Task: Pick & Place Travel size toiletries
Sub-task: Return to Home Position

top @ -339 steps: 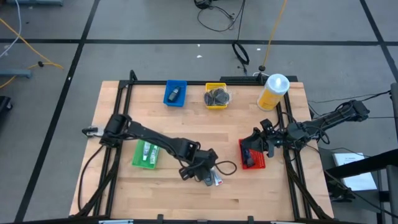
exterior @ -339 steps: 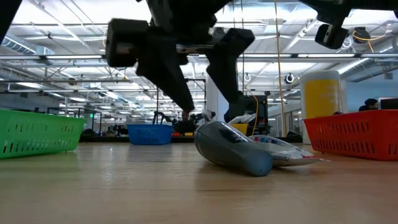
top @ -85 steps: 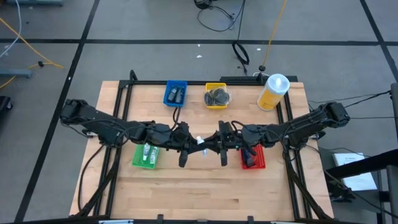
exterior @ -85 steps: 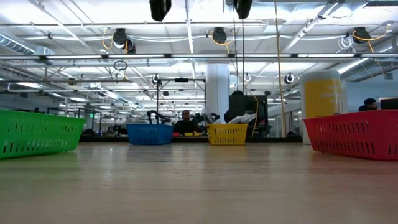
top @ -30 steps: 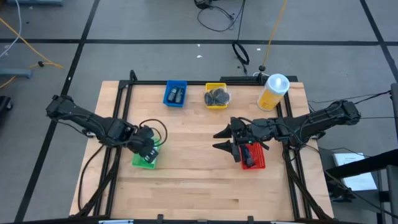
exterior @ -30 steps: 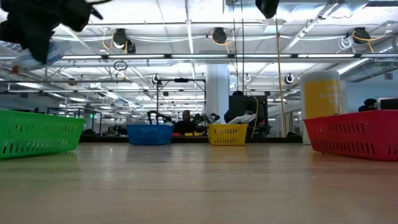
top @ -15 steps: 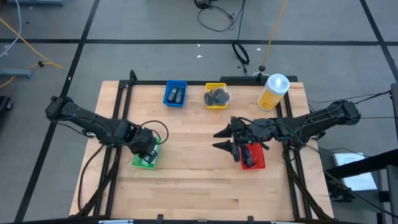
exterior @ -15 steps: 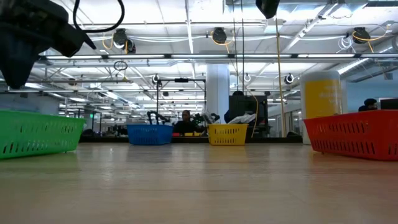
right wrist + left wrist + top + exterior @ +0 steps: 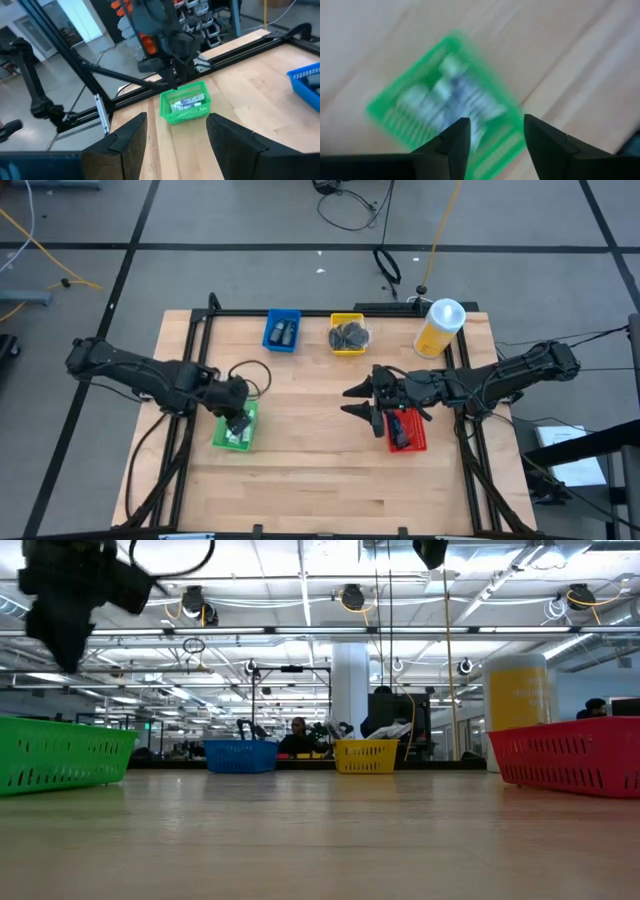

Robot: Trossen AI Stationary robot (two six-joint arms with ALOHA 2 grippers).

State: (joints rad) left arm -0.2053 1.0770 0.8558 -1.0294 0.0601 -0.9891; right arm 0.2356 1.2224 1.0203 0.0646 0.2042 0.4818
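Note:
The white tubes (image 9: 447, 100) lie in the green tray (image 9: 226, 439) at the table's left. Dark mini bottles (image 9: 282, 331) sit in the blue tray, grey discs (image 9: 349, 334) in the yellow tray, and black pieces (image 9: 400, 430) in the red tray. My left gripper (image 9: 240, 423) hangs open right above the green tray, fingers pointing down, with nothing between them (image 9: 492, 125). My right gripper (image 9: 348, 402) waits open in the air over the table's middle, just left of the red tray, pointing toward the green tray (image 9: 185, 105).
The big yellow bottle with a white cap (image 9: 440, 327) stands at the far right corner. The blue tray (image 9: 240, 755) and yellow tray (image 9: 365, 755) line the far edge, and the red tray (image 9: 570, 760) sits at right. Bare wood (image 9: 310, 470) spans the middle and near side.
A second ago my left gripper held a white tube above the green tray. It dipped down toward the tray, then rose again, and the tube no longer shows in it. My right arm has kept still.

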